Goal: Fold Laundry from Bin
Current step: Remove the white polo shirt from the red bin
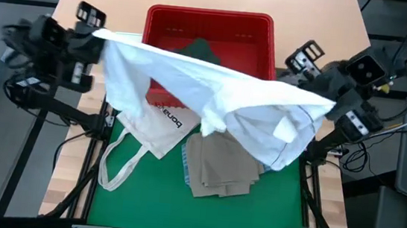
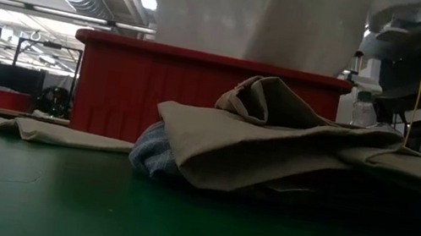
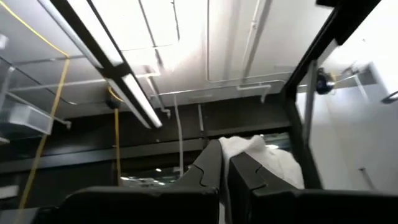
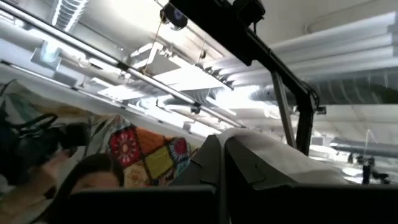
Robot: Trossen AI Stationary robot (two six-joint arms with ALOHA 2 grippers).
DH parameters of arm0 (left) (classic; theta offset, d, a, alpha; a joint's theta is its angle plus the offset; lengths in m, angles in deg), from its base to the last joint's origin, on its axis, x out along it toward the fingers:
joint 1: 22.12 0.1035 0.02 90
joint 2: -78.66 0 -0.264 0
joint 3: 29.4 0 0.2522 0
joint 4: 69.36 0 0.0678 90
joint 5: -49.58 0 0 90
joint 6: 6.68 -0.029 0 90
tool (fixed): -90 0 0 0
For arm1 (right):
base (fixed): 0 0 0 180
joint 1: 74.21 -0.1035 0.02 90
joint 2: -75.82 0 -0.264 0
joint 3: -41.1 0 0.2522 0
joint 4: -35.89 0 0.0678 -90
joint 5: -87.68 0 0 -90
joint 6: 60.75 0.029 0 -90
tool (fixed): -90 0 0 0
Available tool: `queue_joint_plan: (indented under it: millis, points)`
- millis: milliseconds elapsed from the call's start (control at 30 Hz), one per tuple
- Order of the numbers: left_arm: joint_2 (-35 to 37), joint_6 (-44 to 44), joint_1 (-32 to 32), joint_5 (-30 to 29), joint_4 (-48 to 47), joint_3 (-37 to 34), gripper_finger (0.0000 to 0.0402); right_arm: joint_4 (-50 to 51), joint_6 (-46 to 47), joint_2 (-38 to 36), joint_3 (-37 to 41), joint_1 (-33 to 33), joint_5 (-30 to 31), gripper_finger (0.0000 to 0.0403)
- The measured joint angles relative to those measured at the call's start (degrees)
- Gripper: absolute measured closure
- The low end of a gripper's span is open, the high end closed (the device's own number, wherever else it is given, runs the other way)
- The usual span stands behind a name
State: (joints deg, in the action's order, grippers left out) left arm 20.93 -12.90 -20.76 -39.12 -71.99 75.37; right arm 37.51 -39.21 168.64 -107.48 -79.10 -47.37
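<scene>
From above, a large white shirt (image 1: 220, 93) hangs stretched between both arms over the red bin (image 1: 210, 34), which stands at the far edge of the surface (image 1: 202, 207). The left hand (image 1: 100, 35) pinches one end near the bin's left corner; the right hand (image 1: 329, 105) pinches the other end beside the bin's right side. A dark green top (image 1: 203, 50) lies in the bin. Below the shirt lie a white tote bag (image 1: 159, 128) and a tan shirt (image 1: 221, 168) over a blue-striped cloth (image 1: 183, 161).

At table height, the tan shirt (image 2: 290, 153) is heaped before the bin (image 2: 155, 92).

The left wrist shows fingers (image 3: 208, 168) pressed together on white cloth (image 3: 264, 158).

The right wrist shows fingers (image 4: 208, 162) clamped on white fabric (image 4: 273, 155); a person (image 4: 90, 180) is behind.
</scene>
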Motion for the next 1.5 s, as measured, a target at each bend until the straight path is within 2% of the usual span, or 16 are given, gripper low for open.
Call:
queue_joint_plan:
  millis: [167,367,533,700,800,900,967,1067,1200,1300,1500]
  points:
    - [-0.4,0.2,-1.8,0.2,-6.5,7.1,0.0401,-1.2,-5.6,1.7,0.0,-4.7,7.0,0.0397]
    - [-0.5,-0.3,-2.1,0.1,-6.7,12.1,0.0401,-5.9,-15.1,4.7,0.0,-9.0,20.7,0.0397]
    - [-0.5,-7.6,-2.0,-1.5,-6.7,15.7,0.0401,-15.0,-16.5,7.8,0.0,-9.4,33.1,0.0397]
    - [-0.5,-14.2,-2.0,-8.7,-6.7,18.4,0.0401,-18.6,-17.6,9.4,0.0,-9.4,45.3,0.0397]
    - [-0.5,-18.1,-2.1,-15.4,-6.9,19.6,0.0402,-19.6,-19.2,9.7,0.0,-8.8,48.4,0.0397]
    - [-0.5,-19.8,-2.1,-20.4,-7.6,19.8,0.0401,-19.7,-19.0,9.8,0.0,-7.6,48.5,0.0397]
    - [-0.5,-19.4,-2.1,-20.5,-9.7,20.0,0.0401,-19.7,-18.4,9.8,-0.1,-7.2,48.4,0.0397]
    - [-0.1,-14.3,-2.1,-17.0,-15.5,20.2,0.0401,-17.7,-14.6,9.5,-0.3,-7.1,45.9,0.0397]
    - [0.1,-2.8,-2.0,-10.4,-27.3,20.3,0.0401,-14.0,-7.0,9.2,-0.4,-7.2,35.5,0.0397]
    - [0.1,6.9,-2.0,-4.1,-35.6,20.3,0.0401,-13.1,0.1,9.2,-0.4,-7.3,26.4,0.0397]
    - [-0.2,26.5,-2.1,19.5,-44.2,20.2,0.0401,-12.5,15.0,9.2,-0.4,-7.5,14.3,0.0397]
